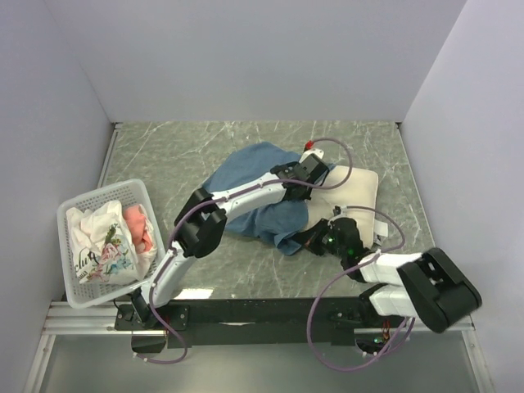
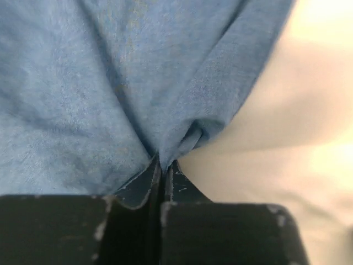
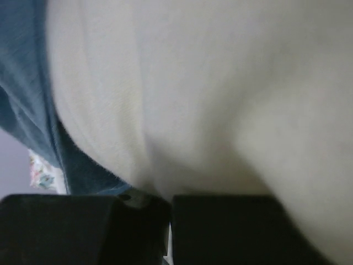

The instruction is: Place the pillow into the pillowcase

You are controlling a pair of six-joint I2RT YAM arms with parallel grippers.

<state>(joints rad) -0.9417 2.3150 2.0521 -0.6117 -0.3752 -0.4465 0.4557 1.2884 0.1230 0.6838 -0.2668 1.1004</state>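
Insertion step: left gripper [image 2: 162,172] pinched shut on pillowcase [image 2: 83,83] edge; right gripper [image 3: 168,201] clamped on pillowcase [image 3: 220,83]; next move probably calls for drawing the case over the pillow.

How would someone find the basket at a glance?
Look to the near left edge of the grey marbled table. A white lattice basket sits there, heaped with white and pink cloth. Unlike the soft blue pillowcase and cream pillow mid-table, it is a rigid container.
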